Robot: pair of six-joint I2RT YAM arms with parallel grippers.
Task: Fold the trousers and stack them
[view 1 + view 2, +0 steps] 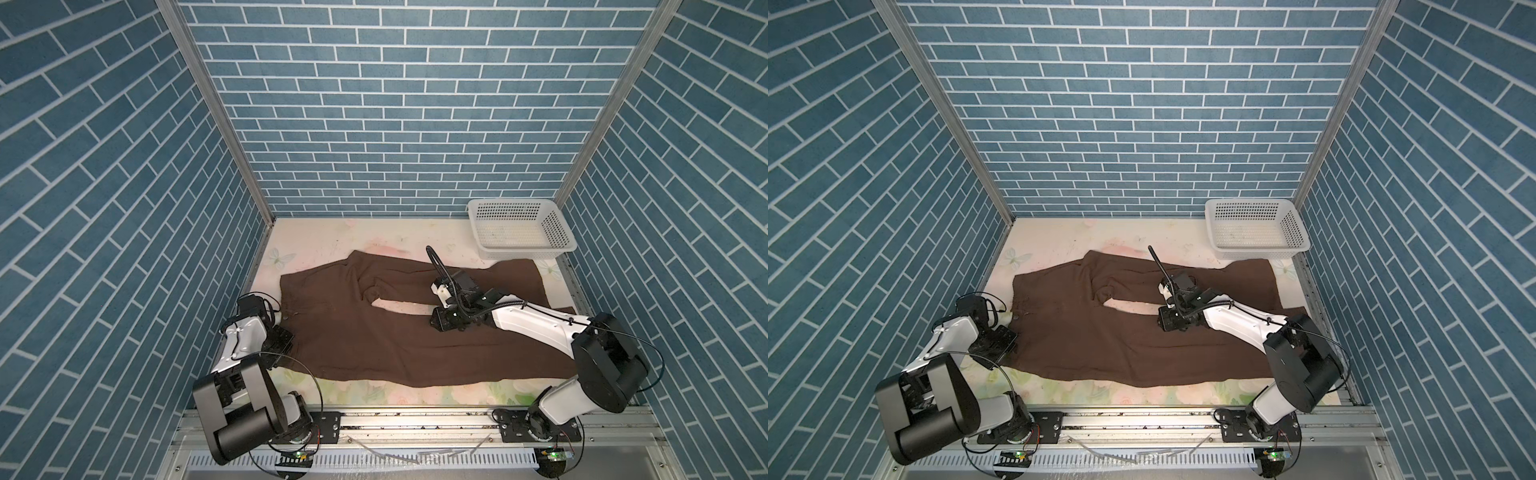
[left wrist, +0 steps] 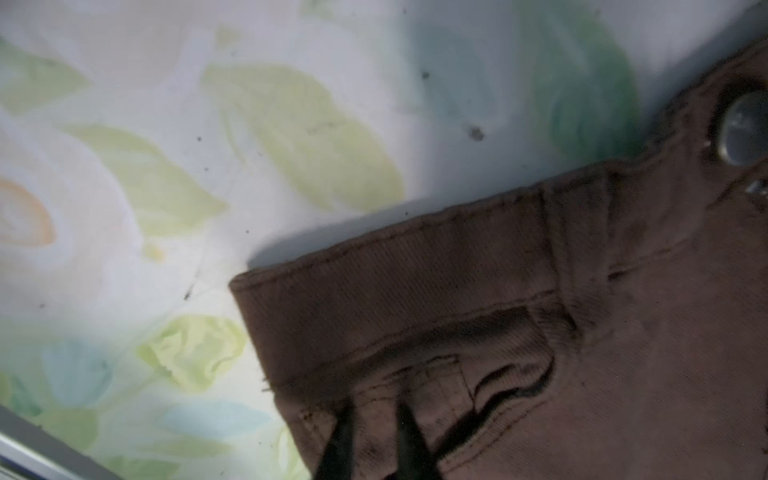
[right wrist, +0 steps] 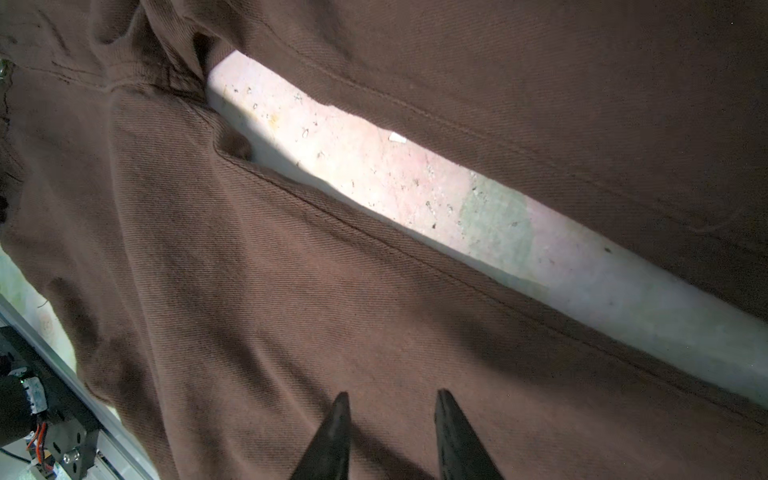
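The dark brown trousers lie spread on the floral table cover, waist at the left and both legs running right, with a narrow gap of bare cover between them. My left gripper sits at the near-left waist corner, closing over the pocket just below the waistband, with no fold of fabric between its tips yet. A round button shows further along the waist. My right gripper hovers over the near leg beside the gap, its fingers apart, nothing between them.
A white perforated basket stands at the back right corner, touching the far leg's hem. Blue brick-pattern walls close in three sides. A metal rail carrying both arm bases runs along the front edge.
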